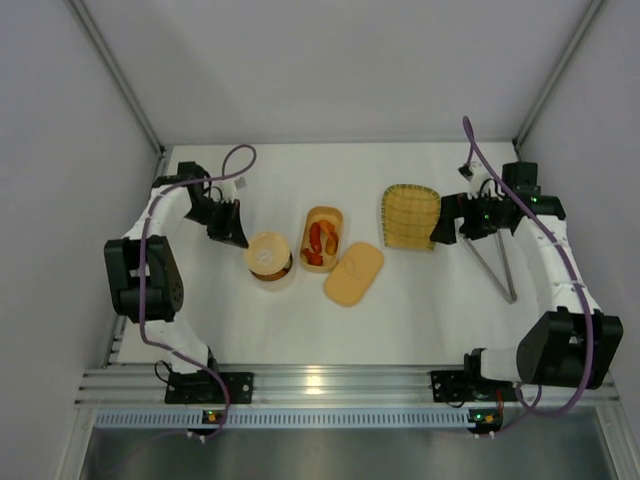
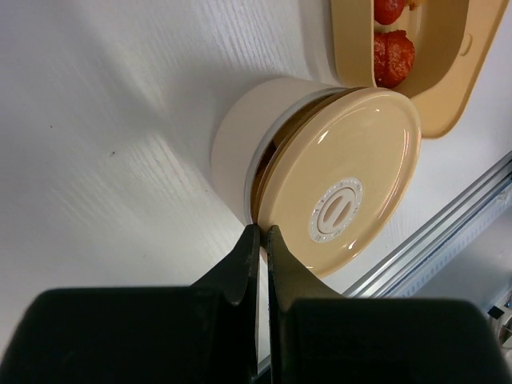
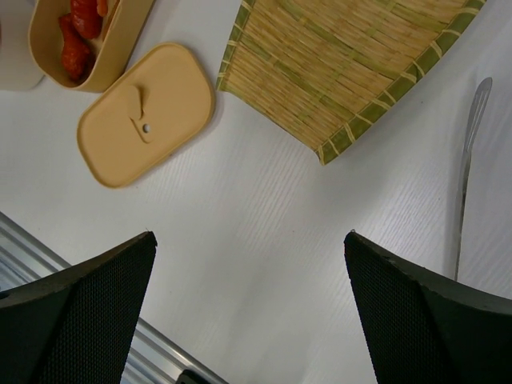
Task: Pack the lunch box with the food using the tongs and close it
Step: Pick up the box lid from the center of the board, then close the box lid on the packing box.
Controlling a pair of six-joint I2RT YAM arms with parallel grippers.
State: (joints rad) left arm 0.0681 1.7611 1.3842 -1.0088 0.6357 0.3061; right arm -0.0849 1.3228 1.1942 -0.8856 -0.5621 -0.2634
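I have the white table in view from above, with both arms reaching in from the near edge. My left gripper has its fingers closed on the rim of the tin's tilted cap. The tips sit right at the edge of the tin. My right gripper hangs over bare table with its fingers spread wide and nothing held.

The woven tray lies right of centre, just beside the right gripper, and looks bare. The tongs lie flat on the table to the right of the tray, under the right arm, with nothing gripping them. In the right wrist view one thin arm of them runs along the right edge.

The box stands open at the table's centre. Its lid lies flat just beside it, on the near right. The tin stands just left of the box, its tan cap on top.

Red food sits inside the box.
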